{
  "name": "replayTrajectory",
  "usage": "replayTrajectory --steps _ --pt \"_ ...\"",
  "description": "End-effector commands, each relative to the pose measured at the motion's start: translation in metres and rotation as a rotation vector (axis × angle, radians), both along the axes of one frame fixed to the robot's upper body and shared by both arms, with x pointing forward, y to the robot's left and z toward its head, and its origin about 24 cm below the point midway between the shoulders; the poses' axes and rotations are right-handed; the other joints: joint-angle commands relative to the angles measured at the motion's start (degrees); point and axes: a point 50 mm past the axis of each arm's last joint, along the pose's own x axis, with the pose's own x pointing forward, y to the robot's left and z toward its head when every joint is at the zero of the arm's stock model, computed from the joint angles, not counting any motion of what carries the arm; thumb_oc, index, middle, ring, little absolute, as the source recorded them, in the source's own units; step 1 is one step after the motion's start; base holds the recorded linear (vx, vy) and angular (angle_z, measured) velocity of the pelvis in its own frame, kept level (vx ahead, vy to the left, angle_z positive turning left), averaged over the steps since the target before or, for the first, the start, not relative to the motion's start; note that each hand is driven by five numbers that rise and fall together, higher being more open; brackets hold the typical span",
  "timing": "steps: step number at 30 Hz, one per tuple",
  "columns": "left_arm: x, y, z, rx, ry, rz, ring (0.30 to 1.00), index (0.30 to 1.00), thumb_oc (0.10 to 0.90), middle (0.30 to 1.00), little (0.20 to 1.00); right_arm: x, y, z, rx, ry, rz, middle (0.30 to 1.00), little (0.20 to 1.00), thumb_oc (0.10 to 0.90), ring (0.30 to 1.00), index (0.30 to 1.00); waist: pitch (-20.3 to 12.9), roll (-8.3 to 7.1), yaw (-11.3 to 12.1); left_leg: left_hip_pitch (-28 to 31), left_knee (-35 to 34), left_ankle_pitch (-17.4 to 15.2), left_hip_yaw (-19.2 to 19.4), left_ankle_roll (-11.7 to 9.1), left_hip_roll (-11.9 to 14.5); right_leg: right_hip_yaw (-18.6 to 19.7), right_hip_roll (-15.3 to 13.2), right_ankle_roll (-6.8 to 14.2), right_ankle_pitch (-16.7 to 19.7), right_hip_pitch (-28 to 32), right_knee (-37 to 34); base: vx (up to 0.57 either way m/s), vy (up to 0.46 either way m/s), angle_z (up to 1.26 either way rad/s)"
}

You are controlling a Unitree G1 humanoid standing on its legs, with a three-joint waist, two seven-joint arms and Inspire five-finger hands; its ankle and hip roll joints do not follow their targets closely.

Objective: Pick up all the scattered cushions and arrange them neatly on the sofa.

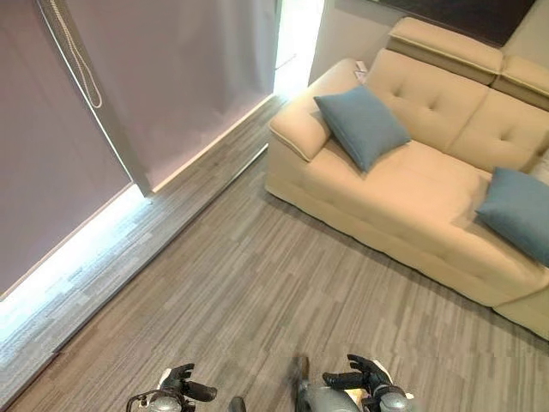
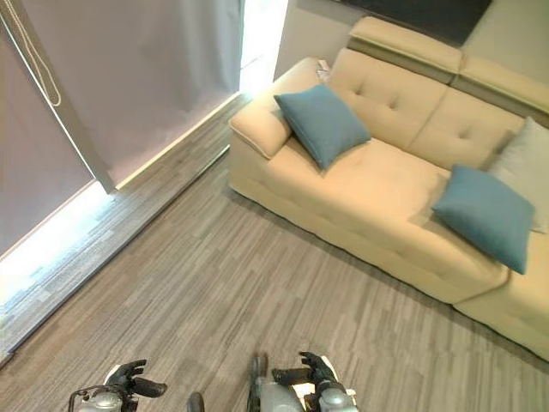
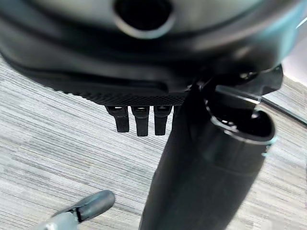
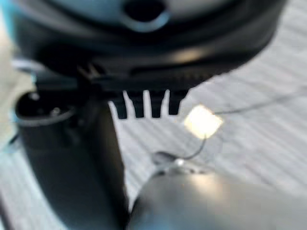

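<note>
A beige sofa (image 1: 412,193) stands at the upper right. One blue cushion (image 1: 362,125) leans against its left armrest and backrest. A second blue cushion (image 2: 485,215) lies on the seat further right, beside a pale grey cushion (image 2: 525,161) at the view's edge. My left hand (image 1: 183,384) and right hand (image 1: 356,375) hang low near the bottom edge, over the floor and far from the sofa. Both hold nothing. The left wrist view has the left hand's fingers (image 3: 142,122) relaxed above bare floor. In the right wrist view the right hand's fingers (image 4: 143,106) are likewise relaxed.
Grey wood-look flooring (image 1: 257,283) stretches between me and the sofa. Long grey curtains (image 1: 171,77) cover the left wall, with daylight along their hem. A narrow bright gap (image 1: 296,34) opens between curtain and sofa.
</note>
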Motion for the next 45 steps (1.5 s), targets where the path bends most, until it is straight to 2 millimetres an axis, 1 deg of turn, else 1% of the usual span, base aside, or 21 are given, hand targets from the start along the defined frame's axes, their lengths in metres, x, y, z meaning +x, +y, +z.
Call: replayTrajectory --steps 1,3,8,10,11,12,14,16,17,20,21,22,24,26,31,35,38,39,40,41,45 --pt "0.005 0.001 0.002 0.046 0.013 -0.117 0.900 0.900 0.800 0.900 0.900 -0.030 -0.034 -0.005 -0.119 0.100 -0.091 0.900 0.900 0.800 0.900 0.900 0.16 -0.36 -2.00 4.53 0.85 -9.10 0.49 -4.00 -0.30 -5.18 -0.76 2.70 1.99 1.43 -1.47 0.37 -0.054 0.14" --pt "-0.008 -0.002 -0.003 0.030 0.053 -0.115 0.900 0.900 0.800 0.900 0.900 -0.042 -0.049 -0.004 -0.136 0.104 -0.198 0.900 0.900 0.800 0.900 0.900 -0.88 0.02 -2.85 7.02 0.97 -10.33 0.95 -4.38 -0.45 -11.02 -1.86 2.38 2.61 1.51 -1.38 0.32 -0.087 0.03" --pt "-0.014 -0.009 -0.006 0.010 0.071 -0.129 0.900 0.900 0.800 0.900 0.900 -0.066 -0.076 -0.002 -0.175 0.143 -0.364 0.900 0.900 0.800 0.900 0.900 -2.69 2.33 -4.23 8.44 4.21 -10.42 1.43 -6.41 2.09 -9.72 0.09 -0.17 0.96 3.95 -1.07 0.36 -0.132 0.04" --pt "-0.012 -0.013 -0.007 0.000 0.063 -0.133 0.900 0.900 0.800 0.900 0.900 -0.069 -0.079 -0.001 -0.175 0.149 -0.383 0.900 0.900 0.800 0.900 0.900 -2.97 3.36 -4.69 7.30 8.27 -7.15 1.90 -8.28 3.63 -9.19 0.98 -1.45 -0.10 4.55 -0.11 0.34 -0.201 -0.17" --pt "-0.007 -0.019 -0.006 -0.011 0.042 -0.147 0.900 0.900 0.800 0.900 0.900 -0.064 -0.079 0.000 -0.176 0.141 -0.358 0.900 0.900 0.800 0.900 0.900 -2.63 4.07 -4.63 4.13 18.50 -0.33 3.04 -11.52 6.44 -7.76 2.93 -3.47 -1.75 7.36 -0.51 0.17 -0.146 -0.18" --pt "-0.007 -0.018 -0.006 -0.010 0.042 -0.147 0.900 0.900 0.800 0.900 0.900 -0.064 -0.079 0.000 -0.175 0.141 -0.358 0.900 0.900 0.800 0.900 0.900 -2.77 3.88 -4.76 3.88 18.45 -0.12 2.89 -11.49 6.24 -7.84 2.71 -3.47 -1.63 7.21 -0.59 0.26 -0.231 -0.34" --pt "0.015 -0.022 0.002 -0.006 -0.042 -0.175 0.900 0.900 0.800 0.900 0.900 -0.041 -0.076 0.005 -0.188 0.078 -0.285 0.900 0.900 0.800 0.900 0.900 0.04 1.42 -2.28 -5.28 41.76 7.32 1.47 -12.15 7.80 -4.64 3.86 -6.51 -3.69 12.28 -2.21 0.30 -0.303 -0.70" --pt "0.022 -0.023 0.005 -0.001 -0.070 -0.182 0.900 0.900 0.800 0.900 0.900 -0.031 -0.074 0.007 -0.201 0.058 -0.242 0.900 0.900 0.800 0.900 0.900 0.75 0.26 -1.34 -7.19 46.59 7.08 1.56 -11.20 7.41 -3.53 3.56 -7.06 -4.15 13.69 -2.47 0.27 -0.201 -1.02" --pt "0.031 -0.027 0.008 0.002 -0.110 -0.194 0.900 0.900 0.800 0.900 0.900 -0.015 -0.070 0.012 -0.225 0.019 -0.160 0.900 0.900 0.800 0.900 0.900 1.92 -0.50 0.47 -11.76 49.85 4.24 2.51 -9.25 8.28 -1.82 3.67 -7.43 -5.60 16.50 -2.56 0.24 -0.082 -0.82" --pt "0.033 -0.031 0.009 0.004 -0.122 -0.212 0.900 0.900 0.800 0.900 0.900 -0.005 -0.063 0.014 -0.232 -0.013 -0.111 0.900 0.900 0.800 0.900 0.900 2.25 -0.85 2.16 -16.33 46.06 2.00 2.91 -7.65 7.60 -0.04 3.54 -7.01 -6.93 18.95 -2.90 0.26 -0.010 -0.54" --pt "0.030 -0.033 0.007 0.009 -0.114 -0.219 0.900 0.900 0.800 0.900 0.900 0.001 -0.059 0.015 -0.230 -0.029 -0.088 0.900 0.900 0.800 0.900 0.900 2.44 -0.75 3.26 -18.26 41.56 0.62 2.34 -6.93 6.37 1.33 3.66 -6.45 -7.39 20.37 -3.33 0.35 0.127 -0.57" --pt "0.023 -0.036 0.004 0.007 -0.088 -0.230 0.900 0.900 0.800 0.900 0.900 0.007 -0.053 0.015 -0.225 -0.039 -0.058 0.900 0.900 0.800 0.900 0.900 2.21 0.14 4.43 -19.82 29.87 -0.22 1.70 -6.69 6.20 2.38 3.81 -5.31 -8.94 22.44 -3.75 0.48 0.176 -0.60" --pt "0.020 -0.035 0.002 0.009 -0.073 -0.230 0.900 0.900 0.800 0.900 0.900 0.006 -0.050 0.014 -0.224 -0.036 -0.038 0.900 0.900 0.800 0.900 0.900 2.18 0.26 5.19 -19.82 23.07 1.08 1.06 -6.81 5.20 3.07 3.60 -4.95 -9.67 23.62 -3.96 0.30 0.113 -0.39" --pt "0.010 -0.032 -0.001 0.013 -0.038 -0.209 0.900 0.900 0.800 0.900 0.900 0.007 -0.045 0.013 -0.224 -0.037 -0.010 0.900 0.900 0.800 0.900 0.900 2.01 1.60 7.18 -22.29 10.93 6.56 -3.10 -8.46 4.20 5.52 4.77 -4.26 -11.49 27.04 -4.21 0.39 0.115 -0.37" --pt "-0.017 -0.025 -0.010 0.019 0.059 -0.148 0.900 0.900 0.800 0.900 0.900 -0.006 -0.039 0.006 -0.219 0.014 0.007 0.900 0.900 0.800 0.900 0.900 0.45 1.74 8.62 -21.48 9.69 7.41 -8.05 -8.63 2.65 10.20 3.04 -2.63 -12.76 30.37 -4.24 0.40 0.184 -0.66" --pt "-0.029 -0.020 -0.012 0.027 0.097 -0.121 0.900 0.900 0.800 0.900 0.900 -0.020 -0.038 0.000 -0.198 0.064 -0.037 0.900 0.900 0.800 0.900 0.900 -1.42 0.52 8.86 -20.89 12.13 4.70 -6.76 -6.98 0.87 11.30 0.11 -0.85 -12.08 30.25 -1.94 0.28 0.162 -0.51" --pt "-0.028 -0.013 -0.010 0.046 0.098 -0.122 0.900 0.900 0.800 0.900 0.900 -0.024 -0.033 -0.003 -0.165 0.077 -0.060 0.900 0.900 0.800 0.900 0.900 -1.88 -0.01 8.62 -18.64 12.46 1.86 -4.87 -4.91 -0.29 11.96 -1.56 1.68 -8.19 25.49 8.64 0.25 0.220 -0.05" --pt "-0.015 -0.011 -0.007 0.051 0.057 -0.126 0.900 0.900 0.800 0.900 0.900 -0.013 -0.031 0.001 -0.153 0.038 -0.052 0.900 0.900 0.800 0.900 0.900 -0.40 0.75 7.67 -16.19 12.13 0.32 -3.83 -3.05 -0.64 11.00 -3.21 3.82 0.44 18.94 20.58 0.09 0.144 -0.20" --pt "-0.015 -0.011 -0.007 0.050 0.057 -0.125 0.900 0.900 0.800 0.900 0.900 -0.013 -0.031 0.001 -0.153 0.037 -0.052 0.900 0.900 0.800 0.900 0.900 -0.38 0.69 7.73 -16.21 12.16 0.29 -3.74 -3.03 -0.70 11.11 -3.28 3.85 0.30 18.78 20.85 0.26 0.298 -0.28" --pt "-0.005 -0.009 -0.003 0.069 0.026 -0.151 0.900 0.900 0.800 0.900 0.900 -0.005 -0.030 0.004 -0.146 0.000 -0.070 0.900 0.900 0.800 0.900 0.900 0.53 2.06 6.85 -12.96 11.13 -1.33 -2.73 -2.10 -0.21 7.05 -5.23 3.48 2.88 14.74 27.13 0.17 0.154 -0.08" --pt "0.005 -0.010 0.000 0.070 -0.009 -0.160 0.900 0.900 0.800 0.900 0.900 0.000 -0.033 0.007 -0.149 -0.034 -0.092 0.900 0.900 0.800 0.900 0.900 1.10 3.26 4.69 -7.73 9.50 -4.60 -2.18 -1.85 0.16 1.00 -7.28 1.41 -1.58 9.78 24.73 0.35 0.142 -0.15"
